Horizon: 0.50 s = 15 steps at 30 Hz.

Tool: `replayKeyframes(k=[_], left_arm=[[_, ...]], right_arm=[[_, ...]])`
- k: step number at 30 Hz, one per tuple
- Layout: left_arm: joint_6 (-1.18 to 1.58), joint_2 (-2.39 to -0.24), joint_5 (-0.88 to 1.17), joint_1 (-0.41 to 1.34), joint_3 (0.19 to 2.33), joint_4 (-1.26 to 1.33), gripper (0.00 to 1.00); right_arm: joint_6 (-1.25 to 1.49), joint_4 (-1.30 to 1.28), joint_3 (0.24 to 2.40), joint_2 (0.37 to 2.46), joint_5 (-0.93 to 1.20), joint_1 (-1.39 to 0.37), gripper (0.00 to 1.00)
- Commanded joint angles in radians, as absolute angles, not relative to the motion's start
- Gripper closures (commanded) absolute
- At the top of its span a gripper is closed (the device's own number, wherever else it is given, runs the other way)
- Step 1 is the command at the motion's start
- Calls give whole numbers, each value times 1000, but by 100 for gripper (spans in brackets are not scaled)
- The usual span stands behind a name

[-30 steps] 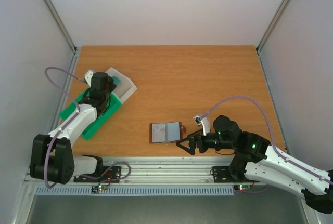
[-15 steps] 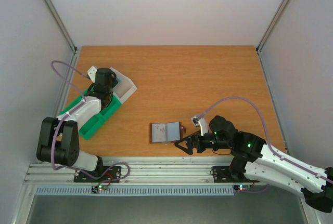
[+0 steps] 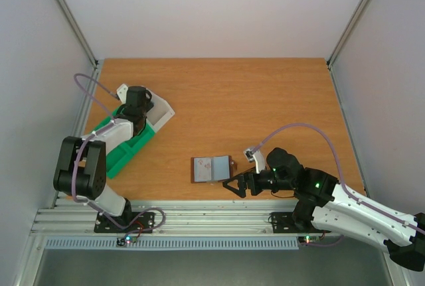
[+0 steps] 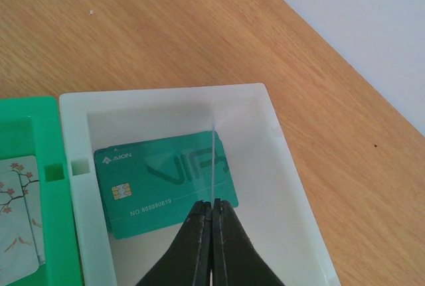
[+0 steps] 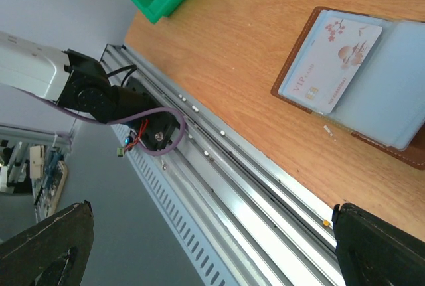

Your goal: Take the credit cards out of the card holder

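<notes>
The brown card holder point(image 3: 221, 167) lies open near the table's front edge, its grey-blue inner faces up point(image 5: 398, 93). A pale card with pink blossoms and a round mark point(image 5: 330, 64) sits in its left face and looks reddish from above point(image 3: 202, 168). My right gripper point(image 3: 234, 185) is wide open and empty just right of the holder, over the table near the front rail point(image 5: 212, 253). My left gripper point(image 3: 141, 113) is shut on a thin pale card seen edge-on point(image 4: 212, 160), held upright over the white box point(image 4: 292, 186). A teal VIP card point(image 4: 163, 186) lies flat in that box.
The green compartmented tray point(image 3: 123, 146) lies beside the white box point(image 3: 163, 110) at the left, with a blossom-print card point(image 4: 16, 213) in one compartment. The metal front rail point(image 5: 265, 186) runs along the near table edge. White walls enclose the table.
My left gripper has moved lower over the white box. My right gripper has stayed almost still beside the card holder.
</notes>
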<state>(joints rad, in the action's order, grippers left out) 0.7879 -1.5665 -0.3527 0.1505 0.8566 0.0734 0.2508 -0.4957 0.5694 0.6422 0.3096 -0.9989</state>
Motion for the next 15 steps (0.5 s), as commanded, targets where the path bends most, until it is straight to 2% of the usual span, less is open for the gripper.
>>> replayKeyframes(k=[1,15], left_arm=[[762,-1596,-394,144,887,166,100],[753,-1656,-402,138,915,137,100]], right_arm=[[259,-499,587,634,300,-1003,2],[262,-500,586,643,291,-1003,1]])
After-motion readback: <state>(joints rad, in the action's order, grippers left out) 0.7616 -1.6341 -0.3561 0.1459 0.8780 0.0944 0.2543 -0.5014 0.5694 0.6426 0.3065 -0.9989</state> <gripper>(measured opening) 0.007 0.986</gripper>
